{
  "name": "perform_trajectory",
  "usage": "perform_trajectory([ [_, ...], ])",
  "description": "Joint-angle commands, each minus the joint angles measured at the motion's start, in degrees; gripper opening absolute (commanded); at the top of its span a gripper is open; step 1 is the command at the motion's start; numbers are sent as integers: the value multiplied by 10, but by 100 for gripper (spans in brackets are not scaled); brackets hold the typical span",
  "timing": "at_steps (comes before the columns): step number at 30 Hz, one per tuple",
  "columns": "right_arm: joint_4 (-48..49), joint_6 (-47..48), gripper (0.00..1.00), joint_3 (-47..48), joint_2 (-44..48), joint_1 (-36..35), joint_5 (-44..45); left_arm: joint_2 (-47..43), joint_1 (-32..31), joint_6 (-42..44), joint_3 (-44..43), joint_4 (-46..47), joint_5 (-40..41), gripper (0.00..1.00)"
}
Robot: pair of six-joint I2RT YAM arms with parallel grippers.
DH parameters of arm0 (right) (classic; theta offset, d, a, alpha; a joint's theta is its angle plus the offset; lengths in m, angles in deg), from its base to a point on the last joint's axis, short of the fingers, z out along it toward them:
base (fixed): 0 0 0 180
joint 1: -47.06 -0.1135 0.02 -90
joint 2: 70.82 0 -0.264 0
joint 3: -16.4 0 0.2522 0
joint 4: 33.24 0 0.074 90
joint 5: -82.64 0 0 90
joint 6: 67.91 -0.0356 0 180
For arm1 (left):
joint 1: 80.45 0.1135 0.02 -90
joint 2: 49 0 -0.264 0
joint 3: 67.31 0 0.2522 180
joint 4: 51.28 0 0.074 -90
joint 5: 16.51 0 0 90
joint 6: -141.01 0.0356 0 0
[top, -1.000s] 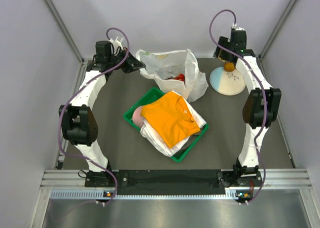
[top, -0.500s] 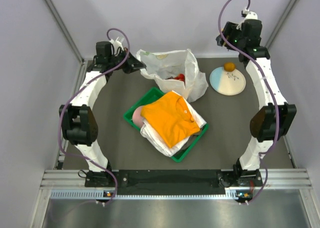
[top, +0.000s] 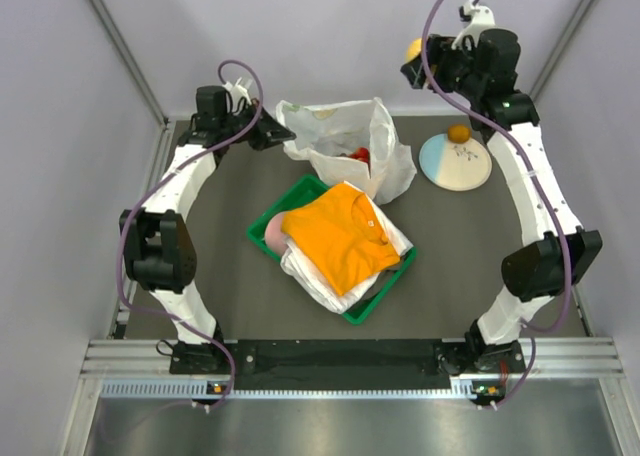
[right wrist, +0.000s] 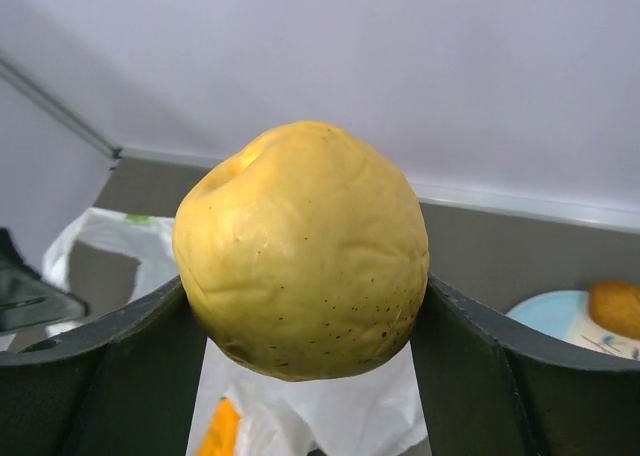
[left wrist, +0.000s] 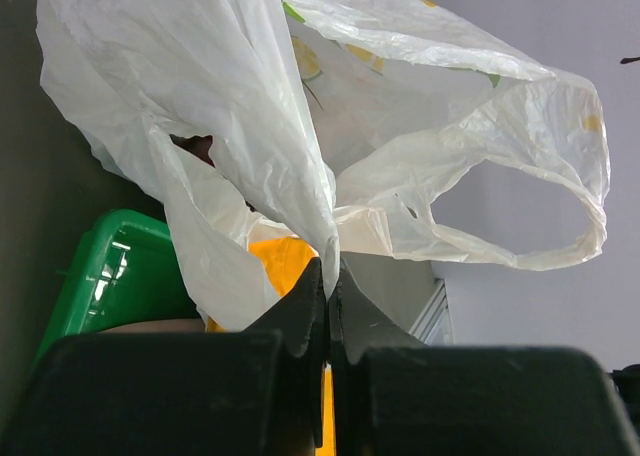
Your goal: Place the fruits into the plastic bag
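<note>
Top external view is showing the right claw pinching the yellow pear-like fruit up high, while the plastic bag is sitting lower on the counter to its left, the left claw pinching its rim.

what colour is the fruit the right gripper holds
Yellow with tiny dark speckles. The fruit in the right gripper shows best in the right wrist view.

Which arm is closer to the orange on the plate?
Right. The right end effector, holding the yellow fruit, hovers raised near the orange; the left end effector pinches the plastic bag, well aside.
</note>
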Motion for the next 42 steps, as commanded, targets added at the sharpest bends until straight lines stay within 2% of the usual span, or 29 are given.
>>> perform_trajectory([
  [1,15,13,38,44,31,-40,-44,-33,-6,-2,7,34,-12,0],
  [12,-10,43,38,82,-3,-168,-61,-38,-14,-5,19,43,-11,0],
  [21,-97,95,37,97,-56,-248,-12,-39,-14,-6,22,44,-14,0],
  [33,-232,111,37,174,-146,-253,110,-45,-15,-10,23,50,-12,0],
  [42,-264,102,38,211,-206,-253,197,-46,-15,-12,21,52,-12,0],
])
